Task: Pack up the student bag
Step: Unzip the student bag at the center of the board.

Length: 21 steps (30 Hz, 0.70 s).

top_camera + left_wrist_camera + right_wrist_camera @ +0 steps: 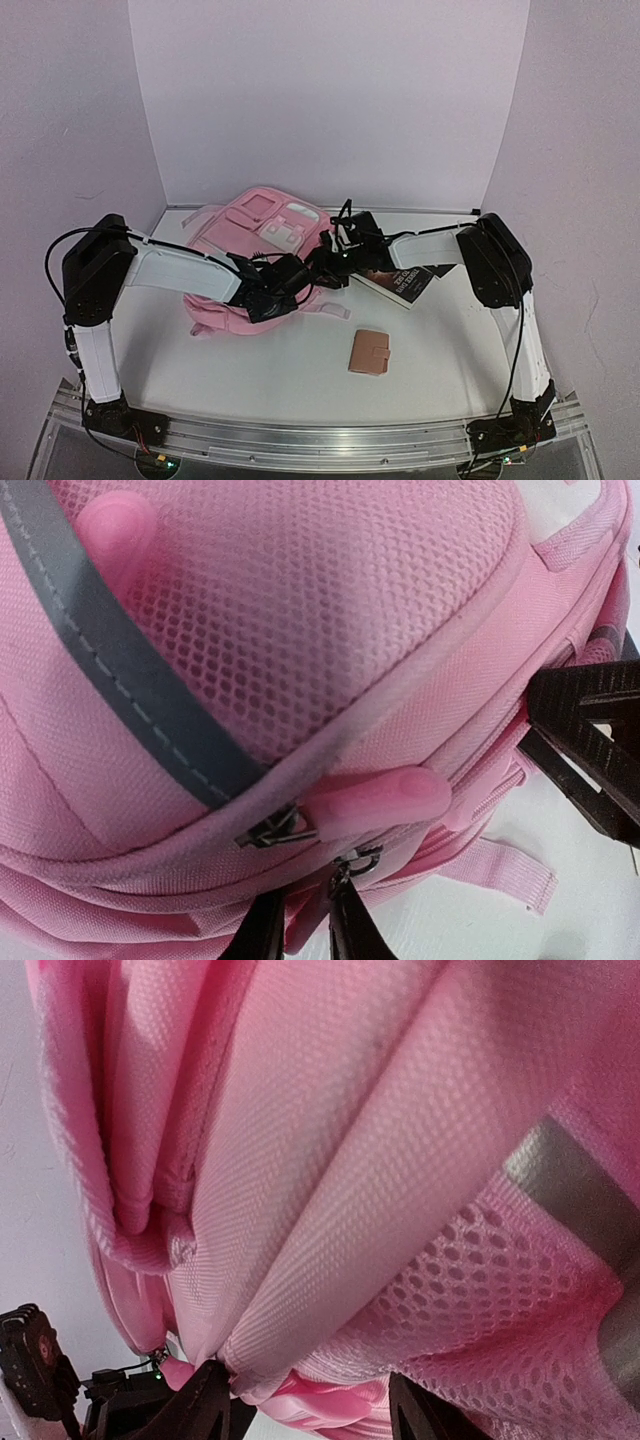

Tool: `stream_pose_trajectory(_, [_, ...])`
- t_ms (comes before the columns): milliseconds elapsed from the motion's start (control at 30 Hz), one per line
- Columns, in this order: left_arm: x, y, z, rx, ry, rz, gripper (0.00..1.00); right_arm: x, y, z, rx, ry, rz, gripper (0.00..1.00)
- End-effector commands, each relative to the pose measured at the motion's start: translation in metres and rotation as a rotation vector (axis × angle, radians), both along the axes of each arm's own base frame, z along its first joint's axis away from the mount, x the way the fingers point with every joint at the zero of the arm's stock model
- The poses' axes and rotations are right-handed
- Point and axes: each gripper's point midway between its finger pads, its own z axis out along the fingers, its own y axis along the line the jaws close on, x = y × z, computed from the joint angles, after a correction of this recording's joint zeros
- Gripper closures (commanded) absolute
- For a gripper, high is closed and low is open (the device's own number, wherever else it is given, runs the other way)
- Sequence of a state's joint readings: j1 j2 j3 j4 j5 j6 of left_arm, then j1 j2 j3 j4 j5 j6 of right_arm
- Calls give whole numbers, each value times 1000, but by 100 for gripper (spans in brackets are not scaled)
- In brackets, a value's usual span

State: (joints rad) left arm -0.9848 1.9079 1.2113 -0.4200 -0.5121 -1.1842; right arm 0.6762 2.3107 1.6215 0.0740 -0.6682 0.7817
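Note:
The student bag (245,225), a soft pink backpack with a grey stripe, lies at the back left of the table. At its near edge my left gripper (272,295) is shut on a pink zip pull (304,918), which hangs from a metal ring (362,864) between its narrow black fingers (350,930). A second, fatter pink pull (375,800) lies just above. Over the bag's right side my right gripper (335,262) stands wide, and a bunched fold of pink fabric and mesh (330,1290) fills the gap between its fingers (200,1410). In both wrist views the bag fills the frame.
A dark book (405,282) lies right of the bag, under the right arm. On the white table (450,370), nearer the front, sits a small tan wallet (370,352). The two grippers work close together; the right one's black frame (590,740) shows in the left wrist view.

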Motion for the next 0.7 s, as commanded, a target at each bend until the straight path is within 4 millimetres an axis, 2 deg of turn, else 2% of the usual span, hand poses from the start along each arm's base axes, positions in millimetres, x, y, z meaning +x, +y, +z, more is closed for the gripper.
stream_pose_trajectory(0, [2, 9, 12, 9, -13, 42, 89, 13, 3, -12, -12, -27, -57, 48])
stream_pose_trajectory(167, [-7, 15, 20, 12, -19, 42, 100, 21, -6, -24, -30, -8, -88, 49])
stream_pose_trajectory(333, [-21, 23, 22, 15, 2, 41, 100, 33, -18, -32, -50, -14, -123, 49])
stream_pose_trajectory(500, [-41, 41, 15, 32, 48, 61, 100, 50, -36, -41, -65, -7, -164, 49])
stream_pose_trajectory(600, [-53, 51, 13, 37, 70, 56, 100, 58, -42, -41, -67, -22, -167, 49])
stream_pose_trajectory(667, [-60, 49, 12, 33, 76, 15, 100, 64, -45, -36, -68, -39, -164, 49])
